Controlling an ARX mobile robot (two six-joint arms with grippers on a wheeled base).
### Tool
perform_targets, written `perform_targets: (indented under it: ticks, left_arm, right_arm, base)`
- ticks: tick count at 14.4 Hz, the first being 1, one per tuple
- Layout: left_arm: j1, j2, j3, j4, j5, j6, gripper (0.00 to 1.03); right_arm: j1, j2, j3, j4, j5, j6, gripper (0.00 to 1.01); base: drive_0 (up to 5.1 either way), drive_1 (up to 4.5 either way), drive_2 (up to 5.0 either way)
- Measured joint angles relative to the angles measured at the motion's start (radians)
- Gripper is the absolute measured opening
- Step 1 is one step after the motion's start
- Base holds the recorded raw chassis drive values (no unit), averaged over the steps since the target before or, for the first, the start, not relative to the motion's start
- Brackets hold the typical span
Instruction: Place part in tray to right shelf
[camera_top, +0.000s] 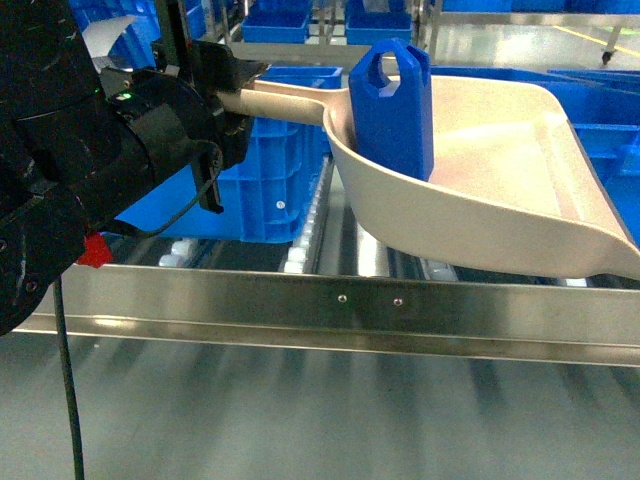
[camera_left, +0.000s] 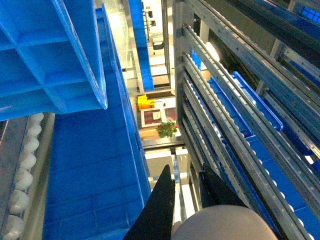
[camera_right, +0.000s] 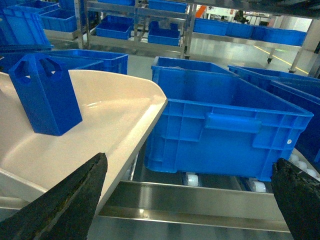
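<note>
The beige tray (camera_top: 500, 200) hangs tilted above the right shelf's steel front rail (camera_top: 340, 310). My left gripper (camera_top: 235, 95) is shut on its long handle (camera_top: 290, 95). In the left wrist view the black fingers (camera_left: 161, 205) of this gripper (camera_left: 186, 171) pinch the rounded handle end (camera_left: 225, 225). The blue part (camera_top: 392, 110) stands upright inside the tray, near its handle end. In the right wrist view the part (camera_right: 45, 95) rests on the tray (camera_right: 115, 115) at the left. My right gripper (camera_right: 190, 160) is wide open with nothing in it, just before the rail (camera_right: 200, 200).
A large blue crate (camera_right: 225, 125) sits on the white rollers (camera_right: 190, 178) right of the tray. Another blue crate (camera_top: 260, 180) stands behind the tray handle. More crates and racks (camera_right: 135, 20) fill the background.
</note>
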Motion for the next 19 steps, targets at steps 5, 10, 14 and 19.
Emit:
perform_targets:
  ticks: [5, 10, 14, 19]
  left_arm:
    - [0.000, 0.000, 0.000, 0.000, 0.000, 0.000, 0.12]
    - [-0.029, -0.093, 0.011, -0.336, -0.292, 0.099, 0.12]
    - [-0.004, -0.203, 0.014, -0.291, -0.419, 0.137, 0.12]
    - [0.140, -0.336, 0.321, -0.655, -0.946, 0.386, 0.12]
  right_arm:
    - [0.000, 0.000, 0.000, 0.000, 0.000, 0.000, 0.98]
    - [0.000, 0.000, 0.000, 0.000, -0.001, 0.000, 0.98]
    - [0.000, 0.000, 0.000, 0.000, -0.001, 0.000, 0.98]
    - [0.000, 0.000, 0.000, 0.000, -0.001, 0.000, 0.98]
  base:
    - [0.0, 0.00, 0.0]
    - [0.0, 0.00, 0.0]
    - [0.0, 0.00, 0.0]
    - [0.0, 0.00, 0.0]
